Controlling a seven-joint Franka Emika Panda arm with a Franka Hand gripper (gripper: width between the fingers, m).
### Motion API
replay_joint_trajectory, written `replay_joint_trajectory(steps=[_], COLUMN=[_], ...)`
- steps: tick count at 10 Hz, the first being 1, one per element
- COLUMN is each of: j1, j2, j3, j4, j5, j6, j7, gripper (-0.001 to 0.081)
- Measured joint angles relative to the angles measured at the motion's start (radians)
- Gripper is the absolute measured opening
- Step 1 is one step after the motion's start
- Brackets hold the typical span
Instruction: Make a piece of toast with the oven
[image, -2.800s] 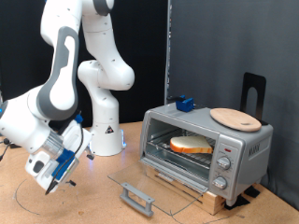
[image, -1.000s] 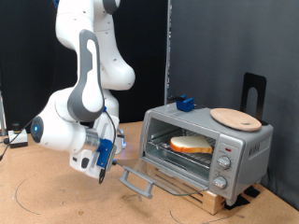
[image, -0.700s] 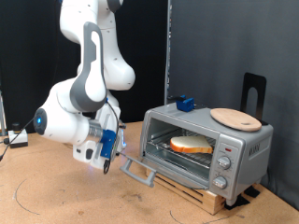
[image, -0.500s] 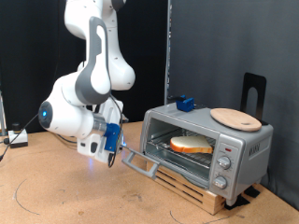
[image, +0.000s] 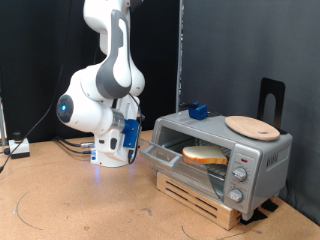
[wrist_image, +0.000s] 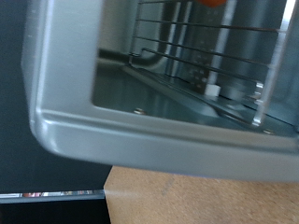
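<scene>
Toast (image: 204, 155) inside oven (image: 222, 152), beyond tool (image: 136, 148)

My gripper (image: 135, 143) is at the front of the toaster oven (image: 222, 156), up against the handle of its glass door (image: 166, 154), which stands partly raised, tilted between flat open and closed. My fingers do not clasp the handle. Inside, the piece of toast (image: 204, 155) lies flat on the wire rack. The oven sits on a slatted wooden base (image: 212, 199) on the brown table (image: 70, 210). On the oven's roof rest a round wooden plate (image: 252, 126), toward the exterior view's right, and a small blue object (image: 197, 111) near the back corner. Knobs (image: 239, 176) run down its front panel.
</scene>
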Motion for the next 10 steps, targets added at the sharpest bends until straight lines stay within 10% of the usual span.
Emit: replay_joint_trajectory(steps=[6,10], j1=[0.05,0.001], j2=[-0.201,-0.188], j3=[0.03,0.018], j4=[-0.11,-0.093], j5=[0.118,0.131], j6=[-0.061,0.047], j7=[0.019,0.096], gripper=[0.0808,0.0808])
